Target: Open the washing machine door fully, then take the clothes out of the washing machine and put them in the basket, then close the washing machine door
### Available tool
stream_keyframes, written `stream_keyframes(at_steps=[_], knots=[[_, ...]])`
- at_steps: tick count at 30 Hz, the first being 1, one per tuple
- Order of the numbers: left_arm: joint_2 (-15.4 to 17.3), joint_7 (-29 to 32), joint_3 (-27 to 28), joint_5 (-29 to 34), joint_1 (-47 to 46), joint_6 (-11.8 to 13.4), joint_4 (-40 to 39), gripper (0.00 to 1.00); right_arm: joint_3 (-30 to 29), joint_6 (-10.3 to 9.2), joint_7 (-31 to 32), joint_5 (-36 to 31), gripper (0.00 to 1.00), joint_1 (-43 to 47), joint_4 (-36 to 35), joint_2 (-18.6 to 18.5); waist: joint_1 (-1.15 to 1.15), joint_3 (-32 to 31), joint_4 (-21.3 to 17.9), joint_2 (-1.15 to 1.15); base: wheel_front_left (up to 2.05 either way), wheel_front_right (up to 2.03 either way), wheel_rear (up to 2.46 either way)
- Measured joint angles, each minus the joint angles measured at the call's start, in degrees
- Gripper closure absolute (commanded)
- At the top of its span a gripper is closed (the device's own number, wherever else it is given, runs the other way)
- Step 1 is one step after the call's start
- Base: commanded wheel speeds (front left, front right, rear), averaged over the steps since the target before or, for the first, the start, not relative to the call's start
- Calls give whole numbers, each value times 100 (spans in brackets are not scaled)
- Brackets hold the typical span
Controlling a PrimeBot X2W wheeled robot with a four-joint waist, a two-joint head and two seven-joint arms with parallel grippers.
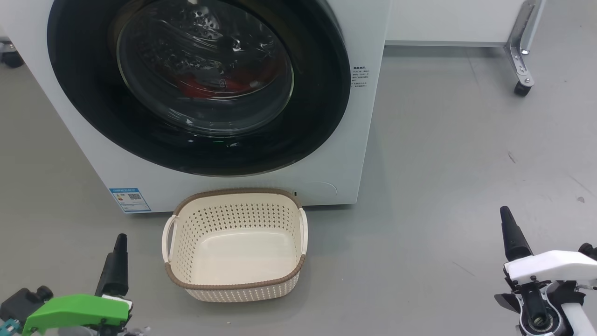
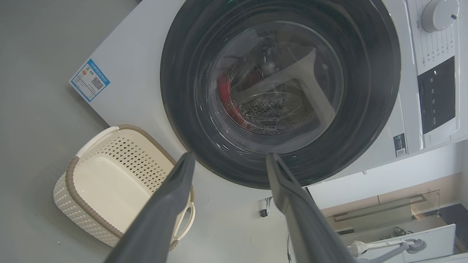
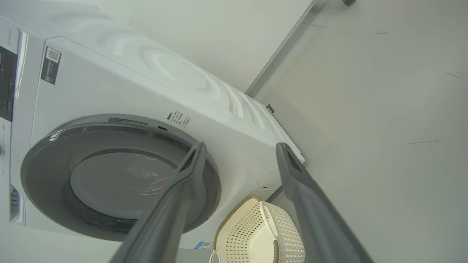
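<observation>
Standing on a grey floor (image 1: 443,186): white washer (image 1: 364,140), door (image 1: 317,116) shut, basket (image 1: 233,285) set before it.

Behind and to the right, a white panel is seen, with a metal leg on a castor (image 1: 522,60) below it. A blue sticker (image 1: 129,199) is fixed low on the washer's front, near the basket's left handle. Red clothes (image 1: 205,86) are seen through the door glass, lying low in the drum. The basket is placed close against the washer's base, under the door. The left gripper (image 2: 230,156) is held low at the left, fingers spread wide with nothing clamped, pointed toward the door's lower ring and apart from it; the basket lies near, to its right. The right gripper (image 3: 240,146) is held low at the far right, fingers likewise spread, well apart from basket and washer.
</observation>
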Motion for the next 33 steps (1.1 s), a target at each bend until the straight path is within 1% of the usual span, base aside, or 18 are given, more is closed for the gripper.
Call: stream_keyframes(at_steps=[6, 7, 10, 15, 25, 27, 28, 33], knots=[[78, -116, -130, 600, -16, 36, -30, 0, 177, -15, -98, -643, 0, -22, -15, -42, 0, -19, 0, 0, 0, 0, 0], [93, -140, -164, 739, -16, 53, -41, 0, 207, -55, -120, -720, 0, -27, -21, -42, 0, -22, 0, 0, 0, 0, 0], [111, -186, -213, 1029, -20, 58, -82, 0, 287, -63, -177, -1005, 0, -34, -24, -43, 0, -33, 0, 0, 0, 0, 0], [129, -270, -315, 1553, -36, 120, -155, 0, 410, -154, -254, -1415, 0, -36, -24, -46, 0, -47, 0, 0, 0, 0, 0], [177, -401, -638, 2549, -38, 229, -207, 0, 691, -212, -410, -2279, 0, -36, 36, -76, 0, -64, -3, 0, 0, 0, 0], [189, -459, -690, 2703, -38, 236, -204, 0, 740, -221, -444, -2427, 0, -36, 53, -77, 0, -67, -5, 0, 0, 0, 0], [198, -464, -727, 2777, -38, 253, -203, 0, 765, -255, -460, -2493, 0, -36, 62, -77, 0, -69, -6, 0, 0, 0, 0], [204, -566, -855, 3149, -38, 303, -156, 0, 890, -263, -550, -2887, 0, -36, 127, -86, 0, -76, -9, 0, 0, 0, 0]])
